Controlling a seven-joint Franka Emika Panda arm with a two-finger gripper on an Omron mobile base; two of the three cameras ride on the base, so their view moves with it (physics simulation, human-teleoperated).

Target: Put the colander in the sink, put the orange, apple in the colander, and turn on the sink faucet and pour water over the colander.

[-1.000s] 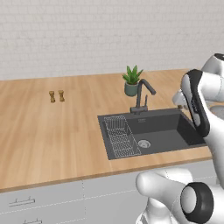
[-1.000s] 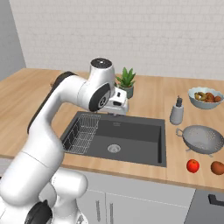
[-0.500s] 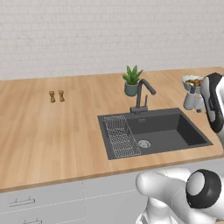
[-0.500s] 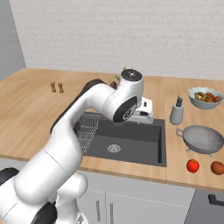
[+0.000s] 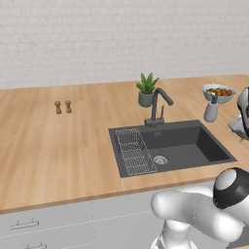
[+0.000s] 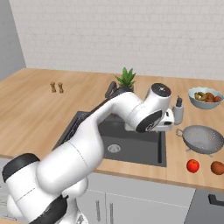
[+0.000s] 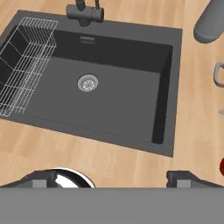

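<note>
Colander (image 6: 204, 139) sits on the desk right of the empty sink (image 6: 131, 144), apple (image 6: 192, 166) and orange (image 6: 217, 167) nearby; the open, empty end effector (image 7: 113, 177) has swung across toward it, first pickup pending.

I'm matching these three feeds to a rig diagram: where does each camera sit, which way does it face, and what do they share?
Left base view: behind the arm to its left, looking forward and down at the sink, sink faucet and wire rack; white base and arm at lower right.
Right base view: behind to the right, facing the same counter; the arm crosses the sink toward the colander, apple and orange.
Hand view: on the hand, looking down into the sink; open end effector at the bottom.
All share sink, faucet, rack.
</note>
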